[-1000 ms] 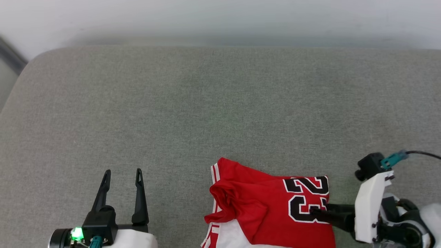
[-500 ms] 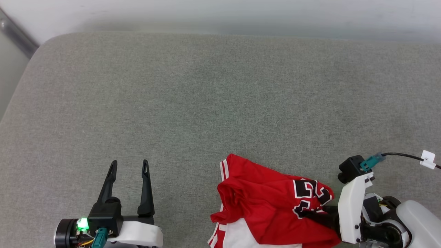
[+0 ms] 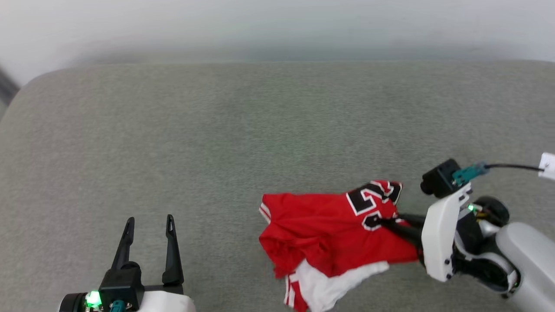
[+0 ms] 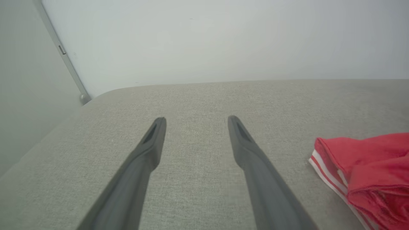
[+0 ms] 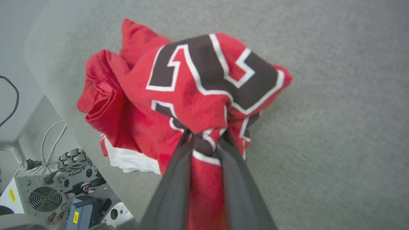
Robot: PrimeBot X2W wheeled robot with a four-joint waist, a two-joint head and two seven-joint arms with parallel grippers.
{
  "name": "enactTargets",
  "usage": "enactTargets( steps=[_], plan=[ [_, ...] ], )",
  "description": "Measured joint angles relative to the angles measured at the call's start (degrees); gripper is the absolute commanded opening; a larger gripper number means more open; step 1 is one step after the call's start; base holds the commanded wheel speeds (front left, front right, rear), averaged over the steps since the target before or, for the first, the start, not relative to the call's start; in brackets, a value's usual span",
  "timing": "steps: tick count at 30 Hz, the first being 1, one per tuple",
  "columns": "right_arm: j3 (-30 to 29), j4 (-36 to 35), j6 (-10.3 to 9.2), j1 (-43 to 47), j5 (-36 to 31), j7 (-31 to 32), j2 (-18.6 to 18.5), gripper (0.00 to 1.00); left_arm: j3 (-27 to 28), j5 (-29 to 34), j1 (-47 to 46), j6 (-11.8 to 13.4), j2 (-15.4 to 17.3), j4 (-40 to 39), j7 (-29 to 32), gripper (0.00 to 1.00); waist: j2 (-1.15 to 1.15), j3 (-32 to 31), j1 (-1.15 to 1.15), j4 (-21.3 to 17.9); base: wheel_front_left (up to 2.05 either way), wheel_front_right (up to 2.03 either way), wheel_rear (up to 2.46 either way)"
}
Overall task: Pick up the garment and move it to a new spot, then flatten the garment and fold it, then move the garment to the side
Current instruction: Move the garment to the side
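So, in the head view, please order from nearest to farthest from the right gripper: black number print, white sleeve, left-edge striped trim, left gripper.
1. black number print, clamped by the right gripper
2. white sleeve, lower left of it
3. left-edge striped trim, farther left
4. left gripper, far left, jaws open

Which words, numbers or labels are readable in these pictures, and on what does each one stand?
"2": black, white-edged numeral on the red shirt; the digit beside it is crumpled, unreadable.
Too small to read: the yellow label on the grey box.
Too blurred: the white tag on the cable.
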Motion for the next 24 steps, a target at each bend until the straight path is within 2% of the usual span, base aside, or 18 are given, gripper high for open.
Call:
enactTargets(
  steps=[8,12,18,24],
  plan=[
    [-0.07,-7.09,0.00,-5.34,-1.91,-0.92,-7.94,0.00,0.23,-0.34,-0.29,0.46,-0.02,-1.45,0.00,1.00,0.00,0.49,0.00,-7.50,0.00,0.00,0.00],
    [-1.58,-8.20,0.00,-6.19,-2.81,-0.94,-12.23,0.00,0.36,0.11,-1.49,0.45,-0.03,-1.81,0.00,1.00,0.00,1.92,0.00,-11.41,0.00,0.00,0.00],
    [-5.06,-5.65,0.00,-7.60,-5.69,-2.70,-17.47,0.00,1.22,1.15,-3.70,-0.14,0.76,-2.56,0.00,1.00,0.00,6.04,0.00,-15.82,0.00,0.00,0.00],
    [-8.66,0.44,0.01,-10.25,-9.16,-4.92,-20.45,0.00,1.69,1.70,-6.49,-0.81,2.50,-3.85,0.00,1.00,0.00,11.51,0.00,-18.35,0.00,0.00,0.00]
  ],
)
